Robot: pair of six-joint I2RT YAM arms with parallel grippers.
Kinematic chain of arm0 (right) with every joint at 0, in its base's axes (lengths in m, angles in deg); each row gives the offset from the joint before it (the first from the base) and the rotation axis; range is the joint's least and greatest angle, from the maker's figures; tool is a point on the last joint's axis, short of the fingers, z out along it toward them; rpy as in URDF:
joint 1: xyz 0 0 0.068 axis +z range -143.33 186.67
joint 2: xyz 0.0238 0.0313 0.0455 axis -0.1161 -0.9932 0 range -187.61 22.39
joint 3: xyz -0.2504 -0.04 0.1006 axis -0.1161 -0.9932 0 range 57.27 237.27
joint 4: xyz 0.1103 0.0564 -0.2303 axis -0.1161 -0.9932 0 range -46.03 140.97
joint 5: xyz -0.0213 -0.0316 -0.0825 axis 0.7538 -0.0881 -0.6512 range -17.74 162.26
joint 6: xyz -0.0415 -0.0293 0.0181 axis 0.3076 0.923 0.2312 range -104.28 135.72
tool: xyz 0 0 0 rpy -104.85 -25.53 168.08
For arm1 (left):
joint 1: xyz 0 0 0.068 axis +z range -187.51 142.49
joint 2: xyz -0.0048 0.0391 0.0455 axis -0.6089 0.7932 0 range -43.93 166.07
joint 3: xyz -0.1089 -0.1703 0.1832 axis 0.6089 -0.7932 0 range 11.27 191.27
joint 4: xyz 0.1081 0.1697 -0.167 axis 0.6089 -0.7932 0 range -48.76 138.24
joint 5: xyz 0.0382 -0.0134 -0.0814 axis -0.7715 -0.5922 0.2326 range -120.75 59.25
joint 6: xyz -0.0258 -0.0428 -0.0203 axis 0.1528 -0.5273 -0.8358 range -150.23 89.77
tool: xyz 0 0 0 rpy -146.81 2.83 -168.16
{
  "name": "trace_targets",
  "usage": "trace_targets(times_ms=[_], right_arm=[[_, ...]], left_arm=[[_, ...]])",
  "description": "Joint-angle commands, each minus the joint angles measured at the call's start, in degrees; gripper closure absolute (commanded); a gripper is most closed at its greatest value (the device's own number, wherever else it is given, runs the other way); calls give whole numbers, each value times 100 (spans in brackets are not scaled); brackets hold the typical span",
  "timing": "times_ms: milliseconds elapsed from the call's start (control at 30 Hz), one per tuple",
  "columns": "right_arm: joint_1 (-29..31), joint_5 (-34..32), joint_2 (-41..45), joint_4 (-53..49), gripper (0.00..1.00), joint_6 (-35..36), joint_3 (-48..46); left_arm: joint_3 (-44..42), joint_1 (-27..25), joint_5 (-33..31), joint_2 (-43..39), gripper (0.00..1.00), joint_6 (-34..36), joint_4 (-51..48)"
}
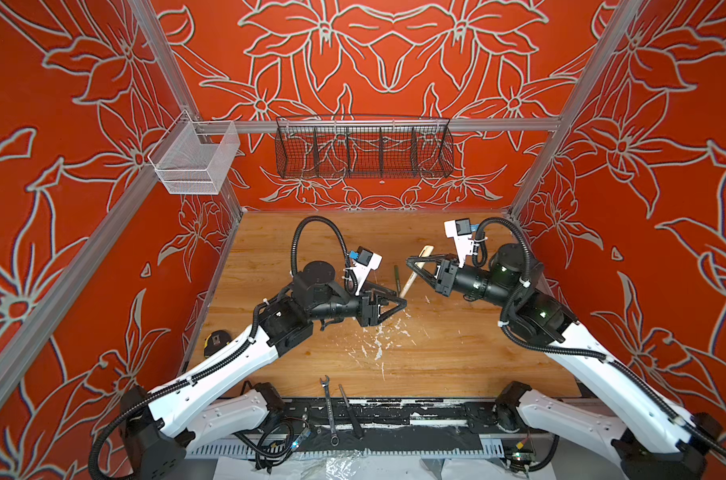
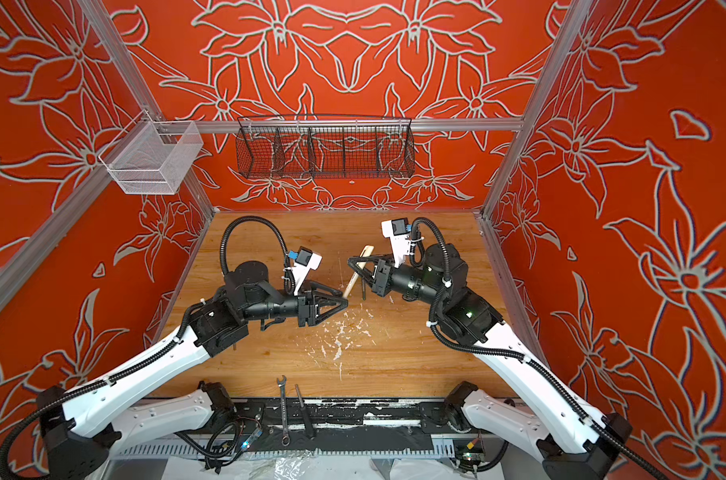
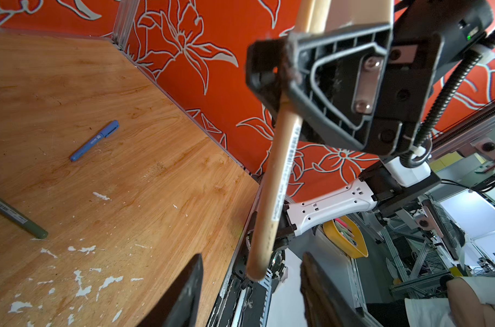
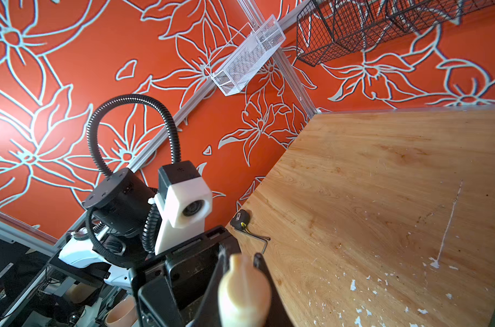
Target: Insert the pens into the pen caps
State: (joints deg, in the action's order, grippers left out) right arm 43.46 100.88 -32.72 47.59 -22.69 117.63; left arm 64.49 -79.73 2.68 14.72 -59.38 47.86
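The right gripper (image 1: 412,266) is squeezed tight on the tan pen (image 1: 406,286). It holds the pen up above the table (image 1: 436,357), near the middle. The left gripper (image 1: 403,302) is partly wide and holds nothing. In the left wrist view the pen's thin end shows between its 2 fingers (image 3: 189,291), not touching them. The fat far end looks like the tan cap (image 1: 426,250).

To do this well, I think the left gripper should close softly on the thin end. Then it should push straight along the pen, with no bending.

The pen's long line runs from near-left to far-right. Its cap end points far and right.
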Motion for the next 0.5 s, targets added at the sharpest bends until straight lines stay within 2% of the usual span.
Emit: trace_targets(times_ms=[0, 333, 433, 467], right_arm=[[-32, 21, -64, 303, 100, -124, 2], [-32, 101, -175, 443, 100, -205, -37], [-30, 57, -142, 484, 100, -198, -101], [-32, 56, -127, 533, 100, -202, -124]], left_arm=[[128, 0, 104, -36, 50, -17, 149], [179, 1, 24, -21, 53, -19, 92], [213, -5, -28, 1, 57, -19, 84], [237, -3, -38, 10, 62, -26, 74]])
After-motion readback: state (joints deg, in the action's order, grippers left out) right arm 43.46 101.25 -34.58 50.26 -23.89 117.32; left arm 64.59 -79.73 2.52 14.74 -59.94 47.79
